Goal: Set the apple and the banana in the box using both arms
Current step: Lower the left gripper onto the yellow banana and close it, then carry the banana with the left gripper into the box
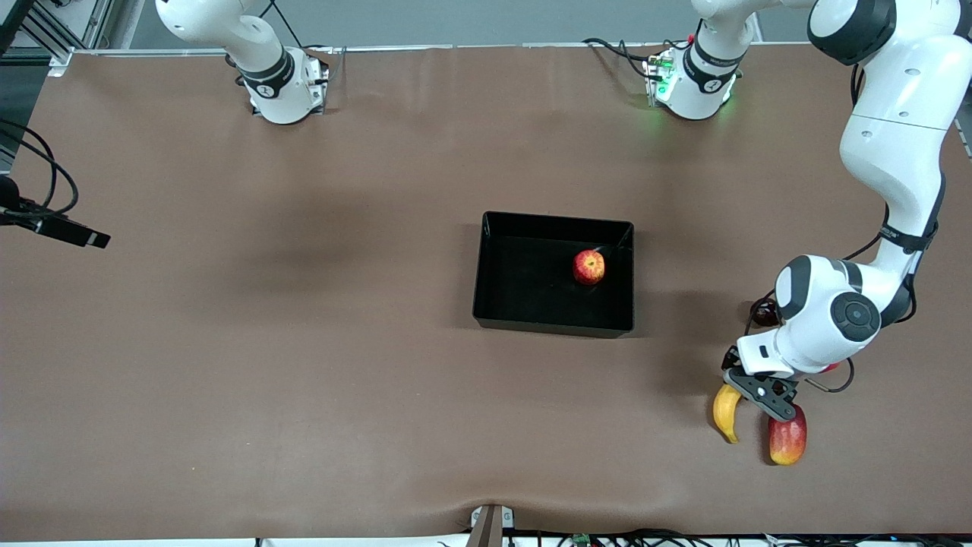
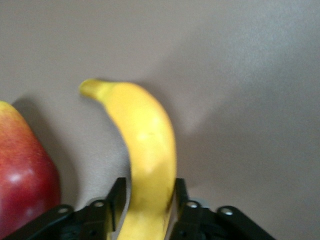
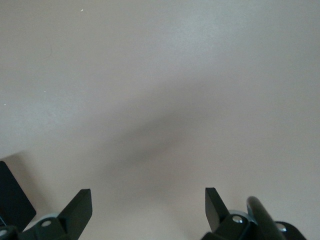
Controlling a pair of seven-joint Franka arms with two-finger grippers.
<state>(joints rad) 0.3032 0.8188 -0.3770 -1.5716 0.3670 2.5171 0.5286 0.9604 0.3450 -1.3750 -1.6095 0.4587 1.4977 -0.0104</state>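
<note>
Front view shows the apple inside the box. The left gripper squeezes the banana beside the mango on the worktop. The right gripper waits with fingers wide apart over bare worktop.
</note>
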